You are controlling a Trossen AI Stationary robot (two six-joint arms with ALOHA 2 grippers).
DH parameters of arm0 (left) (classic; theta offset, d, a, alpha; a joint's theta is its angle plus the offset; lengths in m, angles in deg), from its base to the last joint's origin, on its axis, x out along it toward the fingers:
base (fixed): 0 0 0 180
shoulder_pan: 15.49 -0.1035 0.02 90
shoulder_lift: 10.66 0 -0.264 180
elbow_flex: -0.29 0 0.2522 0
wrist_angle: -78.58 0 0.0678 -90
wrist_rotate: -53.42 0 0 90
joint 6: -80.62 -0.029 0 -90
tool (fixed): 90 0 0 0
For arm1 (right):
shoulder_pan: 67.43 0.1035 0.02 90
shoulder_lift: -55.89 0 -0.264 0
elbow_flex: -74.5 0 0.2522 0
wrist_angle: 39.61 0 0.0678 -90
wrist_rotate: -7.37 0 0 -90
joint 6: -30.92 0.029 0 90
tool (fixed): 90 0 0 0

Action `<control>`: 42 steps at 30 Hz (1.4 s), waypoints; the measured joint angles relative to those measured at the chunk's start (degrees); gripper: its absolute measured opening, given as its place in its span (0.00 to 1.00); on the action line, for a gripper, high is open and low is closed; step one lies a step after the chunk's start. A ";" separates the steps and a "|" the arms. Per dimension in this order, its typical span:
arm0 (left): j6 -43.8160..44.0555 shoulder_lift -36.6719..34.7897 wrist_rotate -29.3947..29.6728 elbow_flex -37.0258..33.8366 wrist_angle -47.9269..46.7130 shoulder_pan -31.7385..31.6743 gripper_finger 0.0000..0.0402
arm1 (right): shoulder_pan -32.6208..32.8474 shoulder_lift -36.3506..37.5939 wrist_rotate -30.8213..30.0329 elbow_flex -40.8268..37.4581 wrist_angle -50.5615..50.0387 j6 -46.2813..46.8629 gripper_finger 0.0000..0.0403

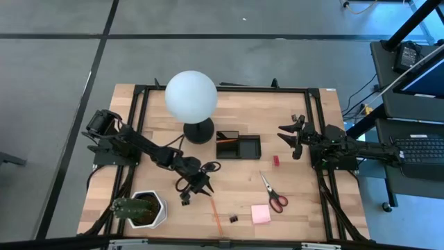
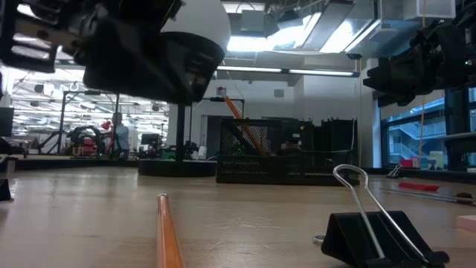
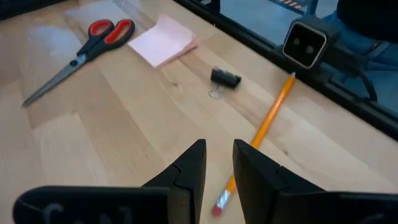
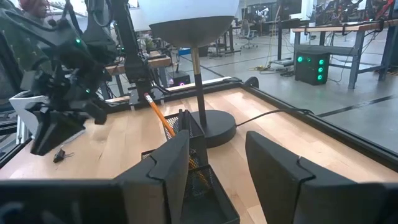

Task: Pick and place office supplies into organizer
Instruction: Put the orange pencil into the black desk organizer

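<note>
An orange pencil [image 1: 216, 216] lies flat on the table near its near edge, its eraser end [image 3: 221, 203] just beyond my left gripper's fingertips. My left gripper [image 1: 197, 189] [image 3: 219, 163] hovers above that end, open with a narrow gap, touching nothing. A black binder clip [image 1: 232, 219] [image 3: 225, 78], a pink sticky-note pad [image 1: 261, 214] [image 3: 163, 41] and red-handled scissors [image 1: 274, 194] [image 3: 81, 50] lie to its right. A small red block [image 1: 275, 160] sits by the black organizer [image 1: 238, 146] [image 4: 199, 168], in which another orange pencil [image 4: 158, 118] leans. My right gripper [image 1: 291, 136] [image 4: 217, 162] waits open right of the organizer.
The white globe lamp [image 1: 191, 96] stands on its round black base [image 1: 198, 130] just left of the organizer. A green plant in a white pot [image 1: 141, 209] sits at the near left corner. Another small dark clip [image 1: 294, 118] lies near the right gripper. Bare wood lies between organizer and scissors.
</note>
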 joint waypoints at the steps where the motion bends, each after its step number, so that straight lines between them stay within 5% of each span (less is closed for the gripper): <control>1: 0.14 0.00 0.00 -0.42 0.13 0.01 0.19 | 0.00 0.00 0.00 0.00 0.00 0.00 0.40; 9: -5.92 1.44 -0.67 -2.03 0.16 0.12 0.19 | 0.00 0.00 0.00 0.00 0.00 0.11 0.40; 14: -10.90 5.27 -7.37 -1.98 7.11 -0.14 0.19 | -0.02 0.00 -0.02 0.02 0.01 0.14 0.40; 26: -10.25 16.69 -11.42 -1.99 19.69 -3.28 0.19 | -0.01 0.00 -0.02 0.02 0.02 0.01 0.40; 31: -9.43 18.44 -17.71 -1.97 20.14 -4.42 0.18 | 0.00 0.00 -0.02 0.02 0.02 -0.02 0.40; 42: -10.67 19.07 -16.36 -1.95 20.57 -4.70 0.11 | 0.00 0.00 -0.02 0.00 0.02 -0.22 0.40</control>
